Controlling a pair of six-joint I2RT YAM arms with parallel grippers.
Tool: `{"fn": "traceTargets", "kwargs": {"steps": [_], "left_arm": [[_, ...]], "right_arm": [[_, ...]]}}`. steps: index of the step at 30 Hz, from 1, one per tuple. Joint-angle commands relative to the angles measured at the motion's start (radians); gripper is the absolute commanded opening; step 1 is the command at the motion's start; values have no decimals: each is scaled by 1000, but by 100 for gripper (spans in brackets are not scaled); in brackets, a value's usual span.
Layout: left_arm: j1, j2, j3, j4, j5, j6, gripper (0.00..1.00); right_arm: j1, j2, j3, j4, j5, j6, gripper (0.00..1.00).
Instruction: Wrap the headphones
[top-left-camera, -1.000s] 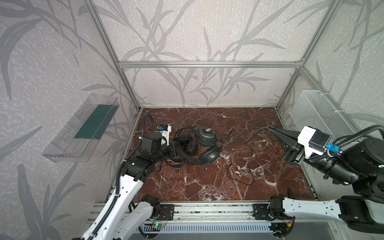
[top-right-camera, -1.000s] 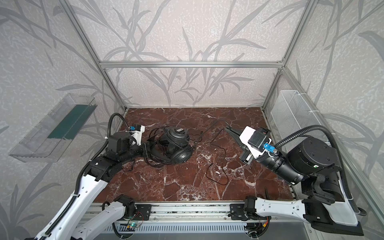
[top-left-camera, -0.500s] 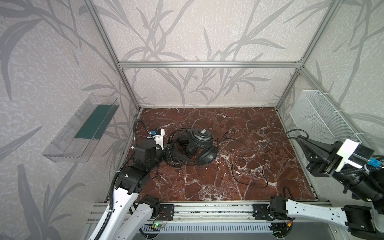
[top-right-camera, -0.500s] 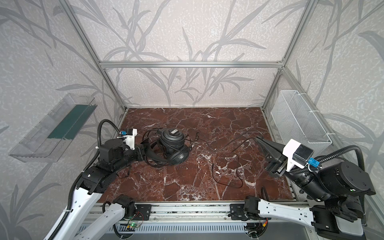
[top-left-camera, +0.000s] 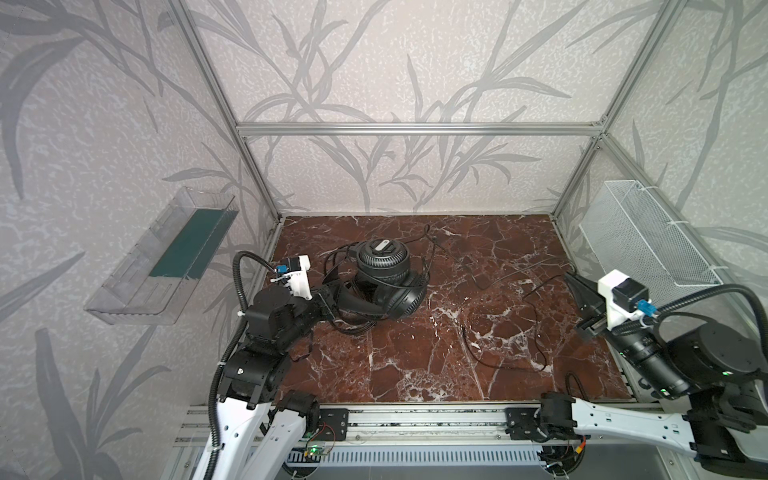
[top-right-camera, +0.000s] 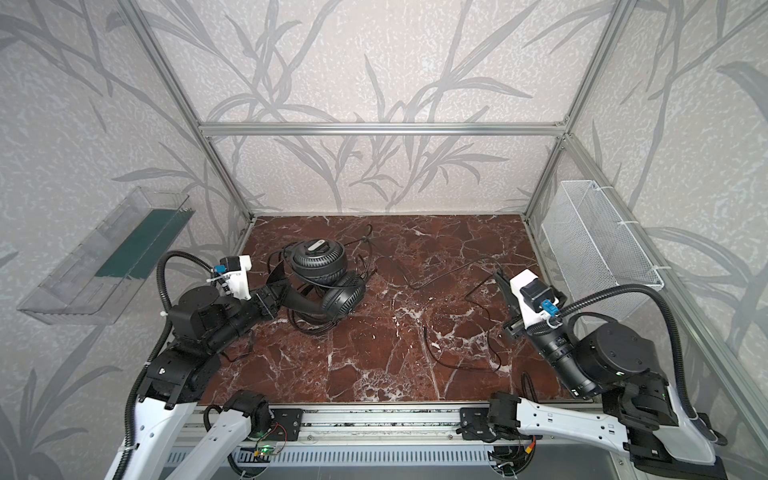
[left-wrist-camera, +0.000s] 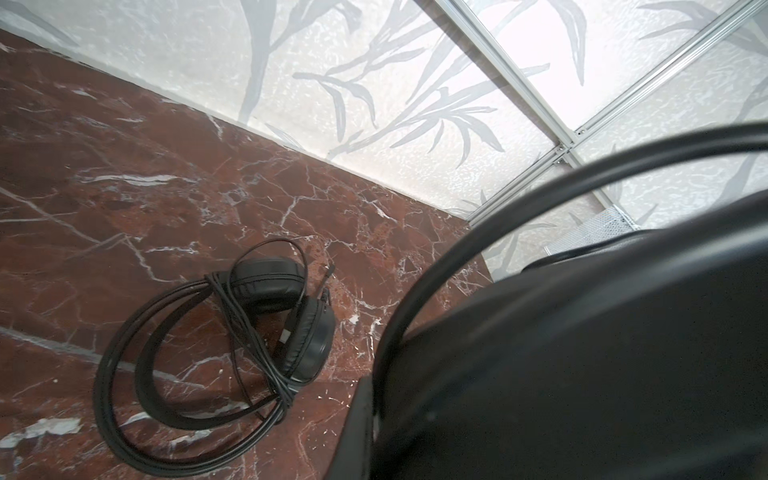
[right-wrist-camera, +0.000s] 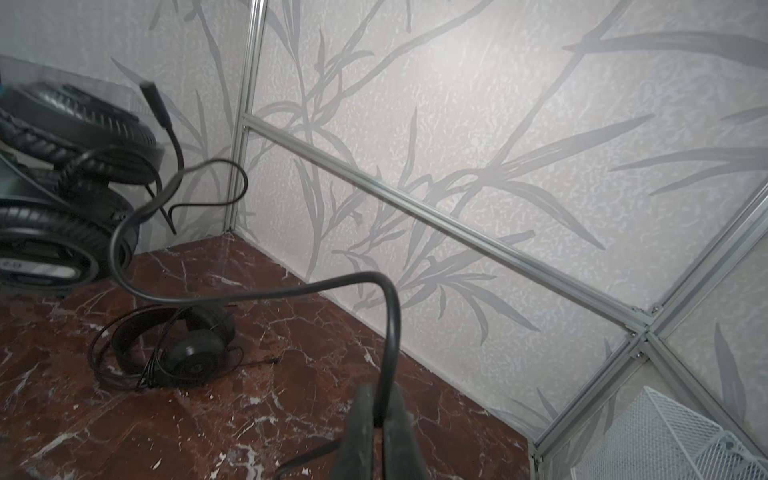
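Two hands, and both are closed on something. Your left hand (top-left-camera: 334, 296) is clamped on the broad headband of the first headset (top-left-camera: 383, 262), at about 10 o'clock on the worktop (top-left-camera: 415, 374). That headset's two earcups stack one over the other just past the grip, toward 2 o'clock from the hand. You cannot tell whether the lower cup touches the worktop.

Your right hand (right-wrist-camera: 380, 405) is pinched tight on the thin cable (right-wrist-camera: 266, 294), which rises out of the pinch and arcs across to the first headset. In both top views this hand sits at 3 o'clock near the worktop's edge, well apart from the left one. Past the pinch, the rest of the cable trails down and lies in a loose loop at about 4 o'clock on the worktop.

The second headset (left-wrist-camera: 305, 345) lies flat on the worktop, with turns of cable bundled across its headband. From above it is mostly hidden under the first, and only its loops show at that headset's 7 o'clock.

Further out, a white wire basket (top-left-camera: 648, 241) hangs on the wall at 3 o'clock. A clear tray (top-left-camera: 166, 262) hangs on the wall at 9 o'clock.
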Motion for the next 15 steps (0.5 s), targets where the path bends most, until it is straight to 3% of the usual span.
{"fn": "traceTargets", "kwargs": {"steps": [1, 7, 11, 13, 15], "left_arm": [[13, 19, 77, 86, 28, -102, 0], [69, 125, 239, -93, -129, -71, 0], [72, 202, 284, -98, -46, -15, 0], [68, 232, 275, -125, -41, 10, 0], [66, 236, 239, -125, -37, 27, 0]], "right_arm": [[7, 73, -58, -173, -42, 120, 0], [8, 95, -142, -219, -124, 208, 0], [0, 75, -135, -245, 91, 252, 0], [-2, 4, -107, -189, 44, 222, 0], [-2, -37, -67, -158, -87, 202, 0]]}}
